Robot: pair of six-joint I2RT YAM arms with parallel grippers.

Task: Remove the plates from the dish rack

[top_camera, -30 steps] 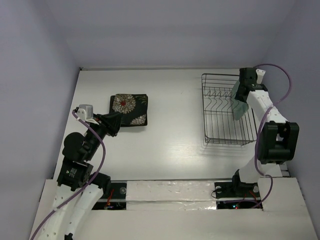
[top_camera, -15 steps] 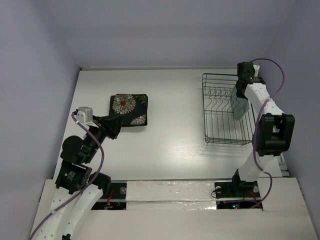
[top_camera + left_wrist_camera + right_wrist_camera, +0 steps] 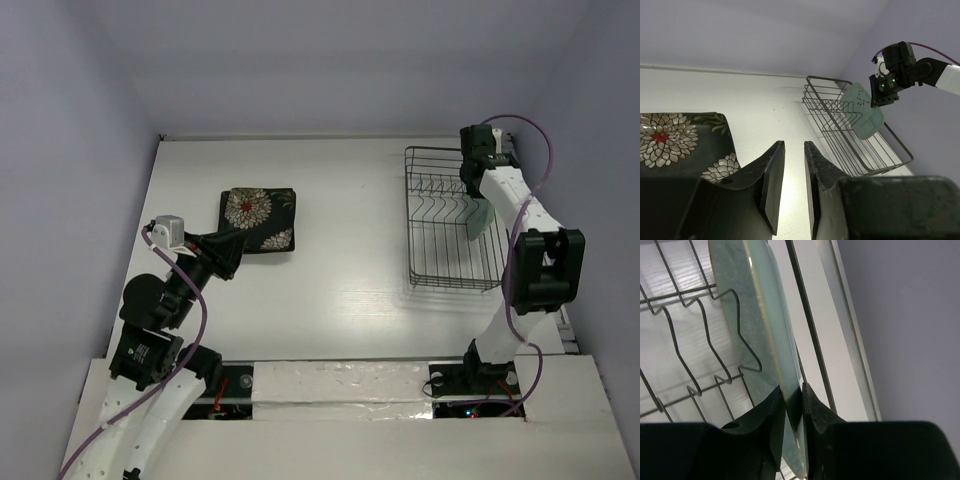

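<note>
- Clearly, right gripper [image 3: 792, 396] pinches the mint plate [image 3: 747, 315] by its rim, edge-up over the rack's [image 3: 440, 272] right side.
- Left gripper [image 3: 794, 150], slightly parted and empty, sits far left of the rack.

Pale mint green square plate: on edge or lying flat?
On edge: the right gripper pinches the mint plate, holding it edgewise beside dividers of the dark wire dish rack.
</note>
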